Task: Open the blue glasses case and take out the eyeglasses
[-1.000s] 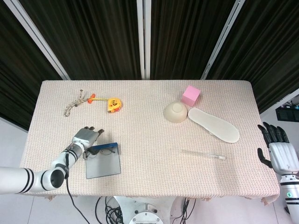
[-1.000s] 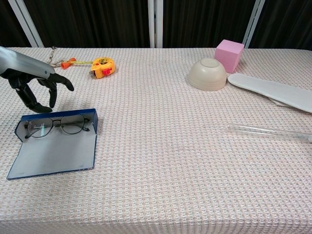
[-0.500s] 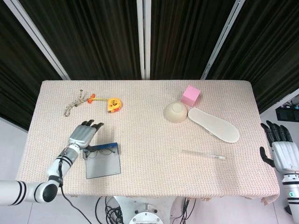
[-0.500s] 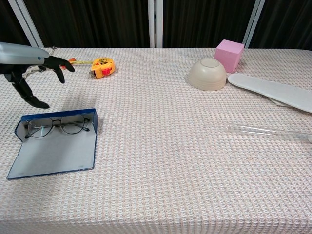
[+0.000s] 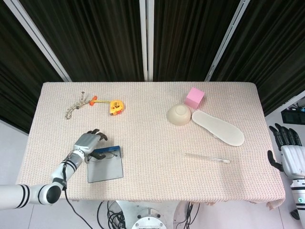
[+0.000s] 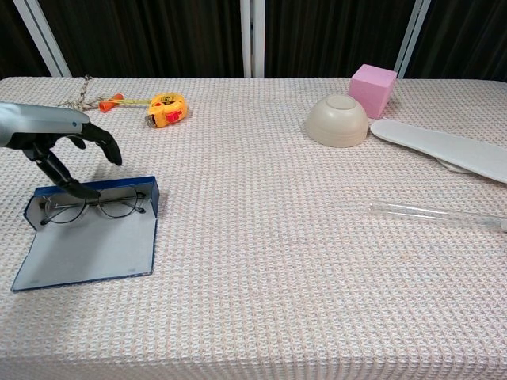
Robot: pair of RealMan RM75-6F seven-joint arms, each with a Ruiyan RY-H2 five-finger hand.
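Open flat blue glasses case [image 6: 85,237] at near-left table edge, thin wire-framed eyeglasses [image 6: 93,205] inside. Left hand [image 6: 55,141] above its far rim, fingers spread, 1 fingertip touching frames, gripping nothing. Right hand [image 5: 289,153] off-table, fingers apart, empty.

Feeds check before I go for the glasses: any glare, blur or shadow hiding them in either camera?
Chest view: sharp and evenly lit, eyeglasses clear in the open blue case, no glare on the lenses; the left hand casts only a soft shadow. Head view: also sharp, but the glasses are small and thin there, and the left hand crowds their left end; the right hand is at the frame's edge.
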